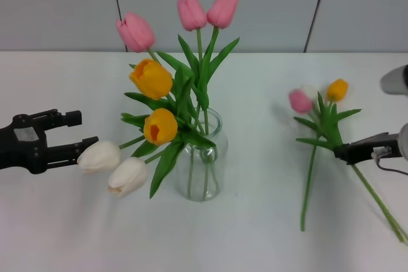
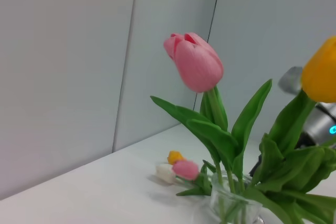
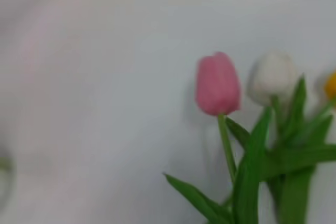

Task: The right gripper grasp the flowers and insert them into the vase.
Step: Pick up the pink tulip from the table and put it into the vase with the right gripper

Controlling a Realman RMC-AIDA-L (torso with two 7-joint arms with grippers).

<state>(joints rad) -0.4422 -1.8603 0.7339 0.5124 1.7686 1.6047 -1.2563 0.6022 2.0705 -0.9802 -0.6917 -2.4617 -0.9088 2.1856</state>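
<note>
The right gripper (image 1: pixel 341 151) is clenched on the flowers (image 1: pixel 320 119) near the table's (image 1: pixel 268 234) right edge; the vase (image 1: pixel 203 157) stands well apart leftward; the left gripper (image 1: pixel 80 130), fingers spread, sits far left.

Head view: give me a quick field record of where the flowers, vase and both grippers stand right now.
flowers: small pink, white and orange tulips, on the table to the vase's right, not in the vase
right gripper: black gripper at the flowers' stems below the leaves; gripping them
vase: clear glass vase, upright at centre, already holding pink, yellow and large white tulips
left gripper: black gripper, open, beside the drooping white heads at the left, holding nothing
table: white table
task state: insertion not yet done
</note>
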